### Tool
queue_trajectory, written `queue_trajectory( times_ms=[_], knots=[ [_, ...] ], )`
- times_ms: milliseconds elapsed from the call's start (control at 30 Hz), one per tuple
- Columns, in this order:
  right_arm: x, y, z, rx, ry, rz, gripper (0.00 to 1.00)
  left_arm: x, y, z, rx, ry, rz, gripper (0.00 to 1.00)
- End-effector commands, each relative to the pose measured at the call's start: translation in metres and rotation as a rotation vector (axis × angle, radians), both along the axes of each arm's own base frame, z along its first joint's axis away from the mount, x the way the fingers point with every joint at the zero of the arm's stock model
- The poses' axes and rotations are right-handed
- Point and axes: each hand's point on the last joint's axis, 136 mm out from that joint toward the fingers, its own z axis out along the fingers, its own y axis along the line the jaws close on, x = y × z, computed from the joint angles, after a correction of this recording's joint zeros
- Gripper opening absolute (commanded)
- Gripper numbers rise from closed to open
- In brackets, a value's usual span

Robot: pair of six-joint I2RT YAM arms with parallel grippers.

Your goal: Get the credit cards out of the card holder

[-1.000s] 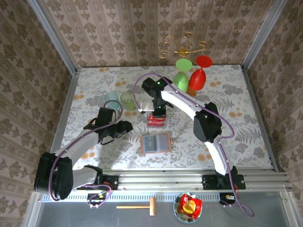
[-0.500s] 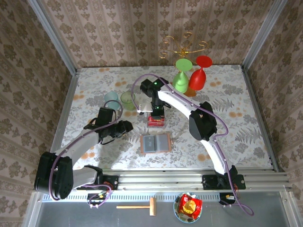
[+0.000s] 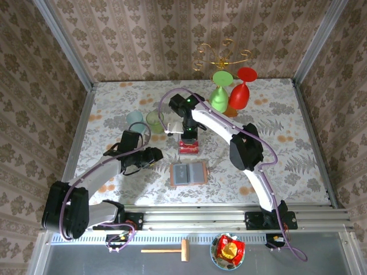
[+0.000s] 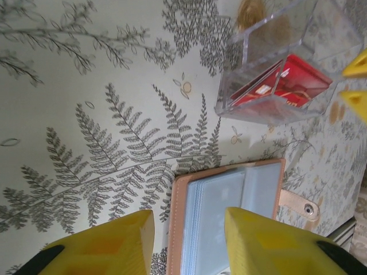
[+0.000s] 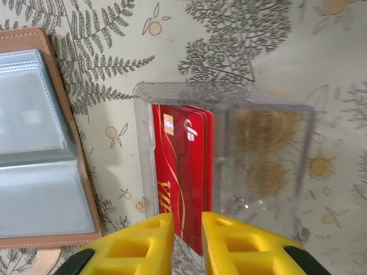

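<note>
Credit cards (image 5: 182,172), a thin red stack, lean inside a clear plastic box (image 5: 264,166) on the patterned table (image 3: 275,114). The box sits just beyond the card holder (image 3: 188,173), which lies open and flat, its blue-grey sleeves up and no red showing in them. The right gripper (image 5: 188,226) hangs directly over the box with its yellow fingers nearly together. The stack's near edge shows in the narrow slit between them, but I cannot tell whether they pinch it or merely flank it. The left gripper (image 4: 186,229) hovers near the holder's left side, its jaws parted with nothing between them.

By their look, the cards are light, stiff and glossy, so they are likely to slip or fan apart under a weak pinch, and a loose one could tip against the box wall. The best hold seems to be across the flat faces of the whole stack near its exposed edge, squeezed squarely. The holder looks soft and floppy; pressing on its leather border would steady it
</note>
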Motion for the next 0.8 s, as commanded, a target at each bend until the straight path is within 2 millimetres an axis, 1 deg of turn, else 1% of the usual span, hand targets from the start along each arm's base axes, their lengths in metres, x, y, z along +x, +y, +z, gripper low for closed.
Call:
queue_trajectory(
  times_ms=[0, 67, 133, 167, 200, 333, 367, 400, 533, 667, 767],
  knots=[
    [0.006, -0.001, 0.048, 0.079, -0.111, -0.084, 0.2, 0.001, -0.012, 0.003, -0.018, 0.011, -0.028, 0.37],
    [0.002, 0.002, 0.057, 0.128, -0.122, -0.136, 0.2, -0.001, -0.019, 0.001, -0.019, 0.018, -0.05, 0.36],
    [-0.005, 0.003, 0.061, 0.174, -0.121, -0.191, 0.2, -0.002, -0.025, -0.002, -0.016, 0.026, -0.067, 0.34],
    [-0.01, 0.004, 0.062, 0.2, -0.118, -0.22, 0.2, -0.001, -0.026, -0.003, -0.016, 0.031, -0.067, 0.32],
    [-0.014, 0.004, 0.063, 0.22, -0.115, -0.247, 0.2, -0.007, -0.034, -0.005, -0.016, 0.039, -0.096, 0.3],
    [-0.032, 0.008, 0.065, 0.33, -0.074, -0.398, 0.19, -0.012, -0.048, -0.011, -0.032, 0.056, -0.131, 0.23],
    [-0.037, 0.008, 0.063, 0.357, -0.058, -0.447, 0.19, -0.015, -0.052, -0.014, -0.033, 0.064, -0.141, 0.22],
    [-0.04, 0.008, 0.064, 0.386, -0.052, -0.494, 0.18, -0.016, -0.054, -0.016, -0.032, 0.072, -0.147, 0.2],
    [-0.055, 0.003, 0.055, 0.473, 0.007, -0.675, 0.14, -0.026, -0.055, -0.031, -0.001, 0.123, -0.152, 0.13],
    [-0.062, -0.005, 0.051, 0.531, 0.027, -0.819, 0.12, -0.034, -0.051, -0.046, 0.019, 0.172, -0.15, 0.08],
    [-0.067, -0.008, 0.052, 0.596, 0.044, -0.905, 0.11, -0.037, -0.05, -0.052, 0.031, 0.193, -0.154, 0.07]
  ],
)
